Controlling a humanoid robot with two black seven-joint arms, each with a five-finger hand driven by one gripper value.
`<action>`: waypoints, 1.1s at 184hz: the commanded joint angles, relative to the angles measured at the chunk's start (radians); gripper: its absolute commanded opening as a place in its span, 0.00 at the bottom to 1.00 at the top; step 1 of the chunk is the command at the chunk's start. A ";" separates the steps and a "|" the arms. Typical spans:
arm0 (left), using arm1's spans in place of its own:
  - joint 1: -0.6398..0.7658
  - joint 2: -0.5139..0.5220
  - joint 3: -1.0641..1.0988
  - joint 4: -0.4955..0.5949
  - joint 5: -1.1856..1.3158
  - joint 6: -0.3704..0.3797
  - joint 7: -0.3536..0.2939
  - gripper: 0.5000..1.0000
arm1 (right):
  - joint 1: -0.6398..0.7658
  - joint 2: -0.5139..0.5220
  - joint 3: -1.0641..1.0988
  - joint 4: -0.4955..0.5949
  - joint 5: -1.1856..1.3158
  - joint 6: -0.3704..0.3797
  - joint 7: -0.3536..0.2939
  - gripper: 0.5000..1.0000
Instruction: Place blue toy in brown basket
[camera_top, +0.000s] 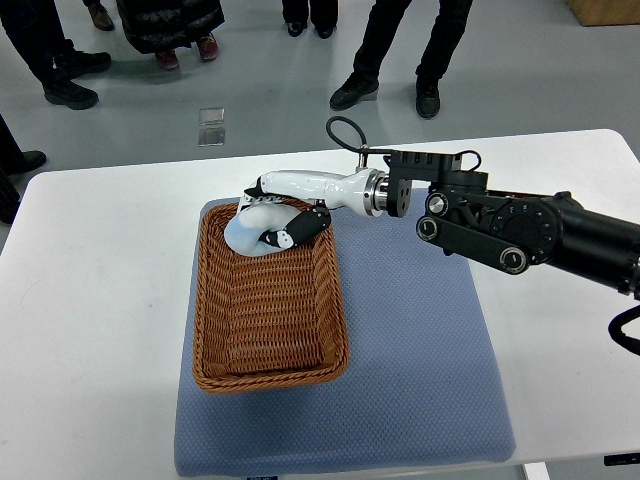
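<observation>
Right robot hand (283, 222) grips blue toy (248, 230) over basket (268, 300).

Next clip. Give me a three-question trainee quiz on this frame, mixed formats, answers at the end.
1. True or false: the right hand is over the far end of the brown basket.
2. Multiple choice: the basket sits on (a) bare white table, (b) a blue mat, (c) the floor.
3. Short answer: what is the right hand holding, and is the left arm visible?

Key
1. True.
2. b: the blue mat lies on the white table.
3. Its fingers curl around the pale blue toy, at the basket's far end; whether the toy already rests on the basket floor cannot be told. The left arm is not in view.
</observation>
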 joint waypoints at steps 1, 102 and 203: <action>-0.001 0.000 0.000 0.000 0.000 0.000 0.000 1.00 | -0.008 0.044 -0.032 -0.041 -0.003 -0.006 -0.001 0.00; -0.001 0.000 0.000 0.000 0.000 0.000 0.000 1.00 | -0.043 0.096 -0.072 -0.110 -0.009 -0.027 -0.001 0.43; -0.001 0.000 0.000 0.000 0.000 0.000 0.000 1.00 | -0.032 0.001 -0.026 -0.107 0.163 0.100 0.000 0.57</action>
